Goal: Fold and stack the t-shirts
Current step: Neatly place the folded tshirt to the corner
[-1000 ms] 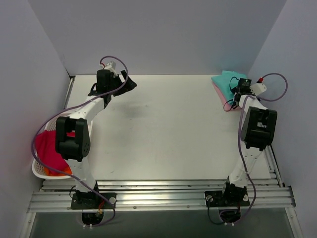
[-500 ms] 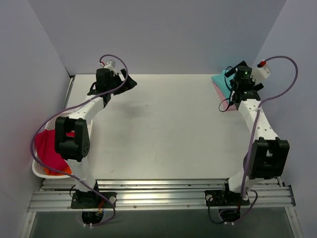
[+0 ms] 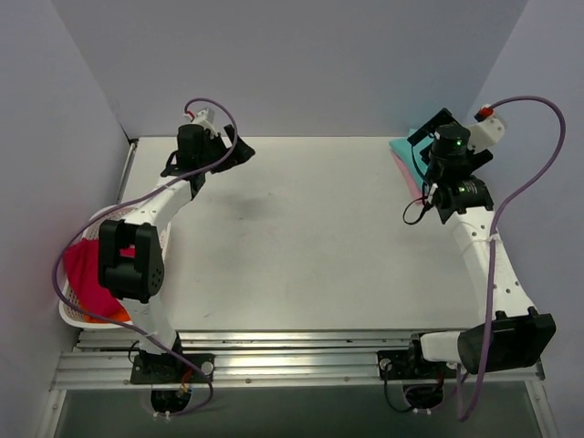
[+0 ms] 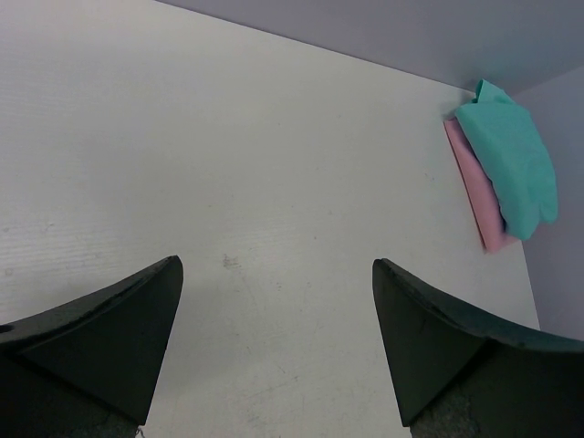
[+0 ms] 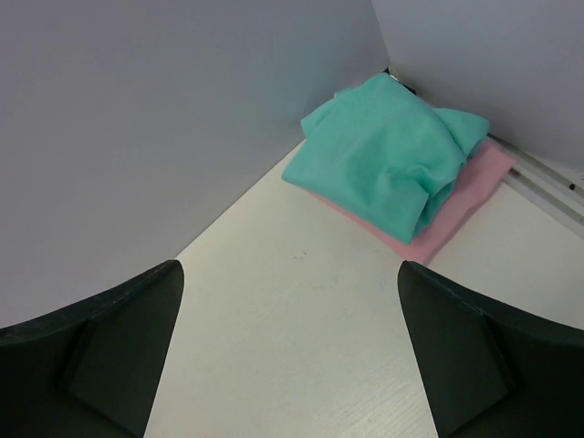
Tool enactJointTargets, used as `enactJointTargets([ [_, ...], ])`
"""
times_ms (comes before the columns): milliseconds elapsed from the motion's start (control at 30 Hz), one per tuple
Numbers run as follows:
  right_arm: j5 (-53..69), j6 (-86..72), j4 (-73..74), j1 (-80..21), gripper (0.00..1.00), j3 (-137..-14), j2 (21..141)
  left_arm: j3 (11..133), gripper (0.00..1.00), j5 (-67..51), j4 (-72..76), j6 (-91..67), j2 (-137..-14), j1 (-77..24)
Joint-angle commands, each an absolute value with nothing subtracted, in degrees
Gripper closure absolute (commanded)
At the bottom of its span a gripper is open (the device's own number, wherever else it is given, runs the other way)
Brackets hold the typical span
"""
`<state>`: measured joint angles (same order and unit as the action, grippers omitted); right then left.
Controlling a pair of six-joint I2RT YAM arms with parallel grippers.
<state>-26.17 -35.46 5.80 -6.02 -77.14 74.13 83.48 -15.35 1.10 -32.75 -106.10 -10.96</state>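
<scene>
Top external view: white basket at the near left edge of the desk, with a red cloth in it.

Left arm reaches up the left side to the far edge, wrist turned right. Left fingers are spread wide above bare desk, with nothing between them.

Right arm is stretched along the right side, wrist lifted just near of the shirts. Right fingers are fully apart and hold nothing.

Far right corner: teal shirt, folded, lies on the folded pink shirt. Pink shows along its near edge. The teal top is lumpy, with one loose fold.

Judgement:
- Both shirts are light, limp and thin, and would sag and unfold if pinched at one point.
- Best hold is a folded edge, taken through all layers and low to the desk, or two corners with both arms.
- The stack is not done; what lies in the basket is still to be folded and stacked.
</scene>
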Motion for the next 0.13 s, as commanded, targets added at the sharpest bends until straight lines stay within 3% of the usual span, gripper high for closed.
enactJointTargets([
  [0,-27.69,-33.66,9.23,-5.98,0.00,-78.40,74.18,84.28,0.06,-13.98,2.03,-31.73,-101.43,-12.04],
  [100,-26.36,-33.13,8.96,-6.15,0.05,-78.57,75.23,84.29,0.06,-11.79,0.79,-30.77,-99.33,-12.74],
])
